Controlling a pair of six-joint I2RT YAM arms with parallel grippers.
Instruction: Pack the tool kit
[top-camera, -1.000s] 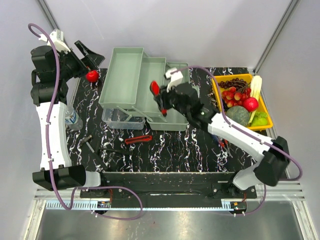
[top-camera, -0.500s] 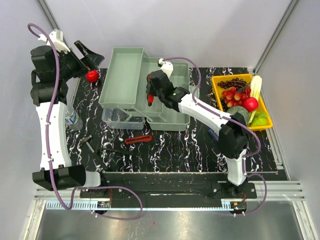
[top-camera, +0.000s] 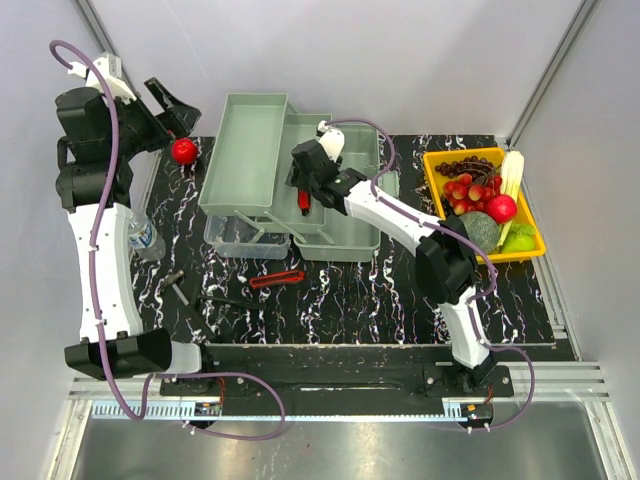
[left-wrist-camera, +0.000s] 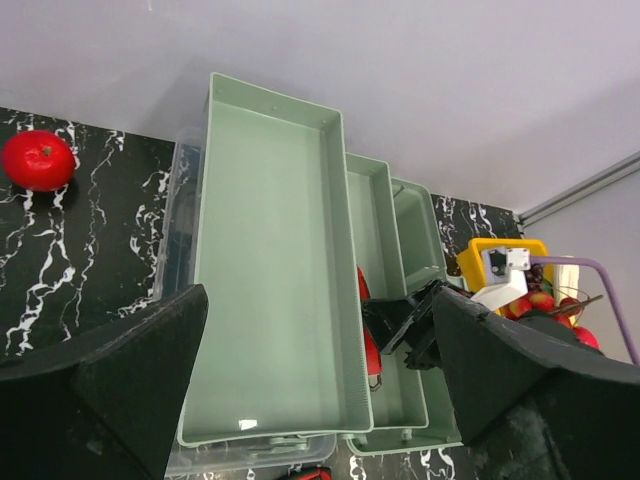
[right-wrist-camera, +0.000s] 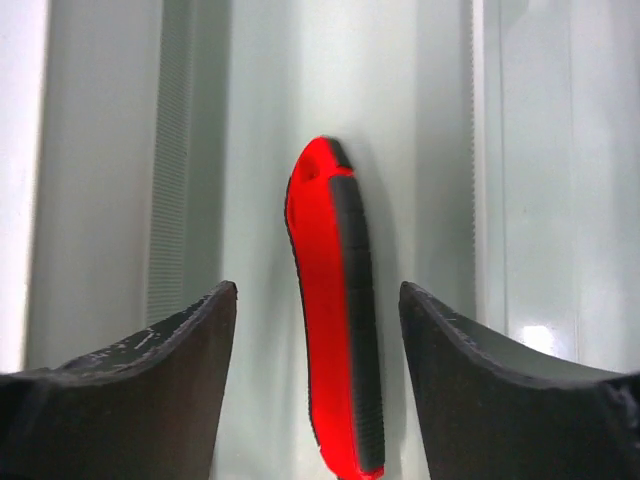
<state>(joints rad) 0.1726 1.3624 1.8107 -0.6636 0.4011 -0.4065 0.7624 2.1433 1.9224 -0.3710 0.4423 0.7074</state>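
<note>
1. The tool kit (top-camera: 245, 150), a translucent pale grey-green plastic box, is sitting in the upper centre of the top view. Its smooth rectangular trays are stepping out to the right over the black, white-veined worktop (top-camera: 380, 300).
2. A red tool (right-wrist-camera: 335, 330) with a curved handle and a ribbed black grip is lying lengthwise in the middle tray (top-camera: 315, 135).
3. The right end effector (right-wrist-camera: 317, 300) is hanging over that tool, its fingers spread wide on either side and not touching the handle.
4. The left end effector (left-wrist-camera: 320, 295) is hovering at the upper left of the top view, gaping wide to the left of the broadest tray (left-wrist-camera: 270, 270).
5. A red-handled tool (top-camera: 277, 279) is lying on the worktop just below the box.
6. A glossy round red fruit (top-camera: 183, 150) is resting left of the box, and a yellow tray (top-camera: 432, 180) is holding fruit at the right.
</note>
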